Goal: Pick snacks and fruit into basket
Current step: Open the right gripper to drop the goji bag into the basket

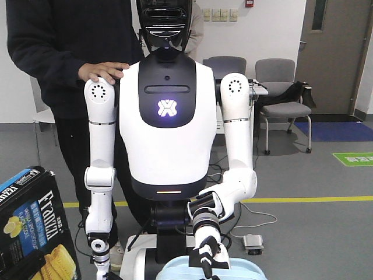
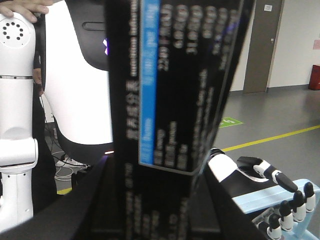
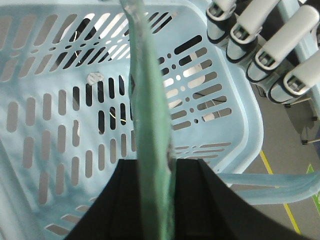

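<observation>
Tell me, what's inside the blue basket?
Only bare slotted walls show inside the basket. The mint-green pouch, pinched in the right fingers, hangs over it and hides a strip behind.

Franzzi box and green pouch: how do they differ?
The Franzzi box is black with a blue stripe and thick; the mint-green pouch is thin, seen edge-on. The pouch hangs over the light blue basket; the box is off to its side. Shared: the left end effector clamps the box, the right end effector the pouch.
</observation>
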